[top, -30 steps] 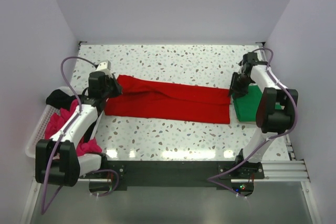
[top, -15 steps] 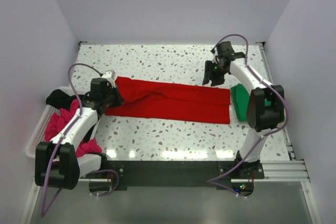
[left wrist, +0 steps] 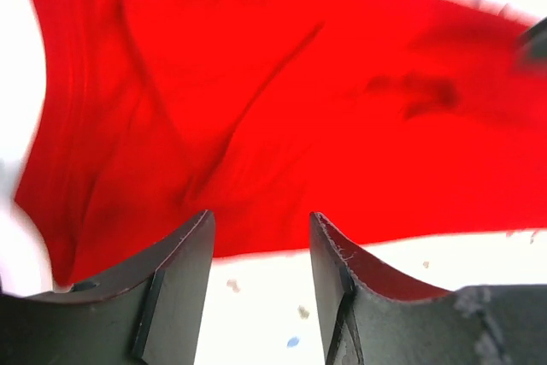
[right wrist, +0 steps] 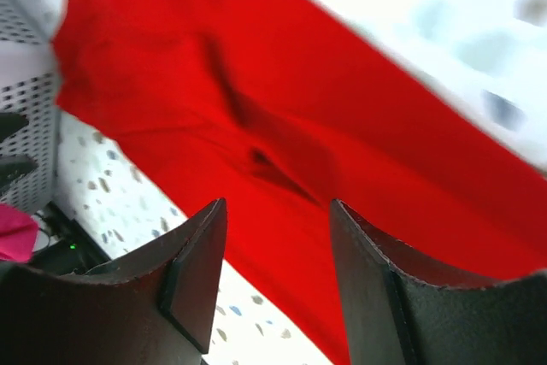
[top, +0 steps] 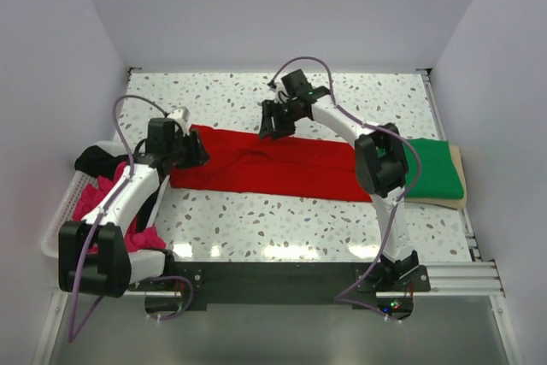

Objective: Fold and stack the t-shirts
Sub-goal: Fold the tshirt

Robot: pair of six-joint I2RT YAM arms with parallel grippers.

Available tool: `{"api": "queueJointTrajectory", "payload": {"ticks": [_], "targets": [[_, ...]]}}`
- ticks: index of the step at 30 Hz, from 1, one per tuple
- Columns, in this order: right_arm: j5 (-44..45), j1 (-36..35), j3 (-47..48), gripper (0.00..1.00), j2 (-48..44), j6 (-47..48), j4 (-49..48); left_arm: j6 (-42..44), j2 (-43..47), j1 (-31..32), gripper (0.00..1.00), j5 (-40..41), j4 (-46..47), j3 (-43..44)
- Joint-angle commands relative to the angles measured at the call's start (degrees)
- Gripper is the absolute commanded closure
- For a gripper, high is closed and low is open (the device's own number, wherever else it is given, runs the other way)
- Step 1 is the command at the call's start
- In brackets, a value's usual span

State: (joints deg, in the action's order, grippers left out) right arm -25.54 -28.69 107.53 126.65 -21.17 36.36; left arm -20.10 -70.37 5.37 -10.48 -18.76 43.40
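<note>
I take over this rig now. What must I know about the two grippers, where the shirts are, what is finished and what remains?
Left gripper: open, empty, at the left end of the red shirt.
Right gripper: open, empty, above the red shirt's far edge, near its middle.
The red shirt lies across the table as a long strip.
The green shirt lies folded at the right side.
The magenta pink shirt and the black shirt lie bunched in the white basket on the left.
Done: green folded; red seemingly folded lengthwise.
Left: fold red shorter, stack it, then pink and black.
</note>
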Motion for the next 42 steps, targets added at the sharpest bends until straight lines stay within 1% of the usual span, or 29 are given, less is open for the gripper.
{"api": "queueJointTrajectory", "payload": {"ticks": [1, 2, 3, 7, 9, 11, 13, 16, 18, 22, 29, 30, 37, 42], "targets": [[-4.69, -3.21, 4.44, 0.44, 2.28, -3.35, -8.23, -1.87, -5.73, -0.27, 0.46, -2.18, 9.26, 6.34], [-4.96, -3.91, 6.54, 0.44, 3.5, -3.7, -8.93, -2.75, -7.4, -0.36, 0.46, -2.09, 10.14, 8.26], [-5.05, -4.88, 7.6, 0.44, 5.69, -4.49, -9.89, -2.93, -10.81, -0.36, 0.46, -3.22, 12.07, 9.07], [-5.05, -6.56, 11.65, 0.44, 10.97, -5.37, -12.8, -3.98, -17.6, -0.36, 0.46, -8.14, 16.38, 11.97], [-5.05, -6.73, 13.23, 0.44, 12.47, -5.2, -14.29, -4.16, -20.06, -0.36, 0.46, -7.28, 17.88, 13.55], [-4.17, -6.82, 14.55, 0.43, 14.14, -4.32, -14.74, -2.94, -21.56, -0.62, 0.46, -5.79, 17.36, 16.09], [-4.17, -6.73, 15.43, 0.43, 15.55, -3.09, -14.91, -2.4, -23.84, -1.23, 0.46, -3.59, 15.17, 18.81], [-6.1, -6.73, 18.68, 0.43, 17.31, -2.47, -13.42, -2.66, -25.61, -2.63, 0.45, -1.56, 13.23, 20.32], [-7.15, -6.82, 18.16, 0.43, 17.32, -2.39, -14.03, -3.37, -26.57, -3.34, 0.45, -0.86, 13.75, 20.06], [-9.87, -6.82, 15.35, 0.46, 15.82, -1.51, -15.18, -5.3, -28.86, -5.19, 0.44, -0.86, 13.76, 19.71], [-15.4, -6.91, 11.75, 0.49, 14.5, -1.33, -16.67, -7.58, -32.98, -5.37, 0.43, 0.2, 14.98, 19.62], [-15.94, -6.82, 11.74, 0.49, 14.5, -1.42, -16.85, -7.85, -33.34, -6.76, 0.43, 0.11, 15.07, 19.79], [-20.6, -6.82, 9.55, 0.49, 12.66, -4.32, -21.5, -8.64, -36.15, -7.83, 0.43, 1.69, 13.06, 21.02], [-24.11, -6.91, 7.79, 0.48, 11.6, -8.18, -26.42, -9.08, -37.3, -8.09, 0.43, 2.04, 12.17, 20.76]]}}
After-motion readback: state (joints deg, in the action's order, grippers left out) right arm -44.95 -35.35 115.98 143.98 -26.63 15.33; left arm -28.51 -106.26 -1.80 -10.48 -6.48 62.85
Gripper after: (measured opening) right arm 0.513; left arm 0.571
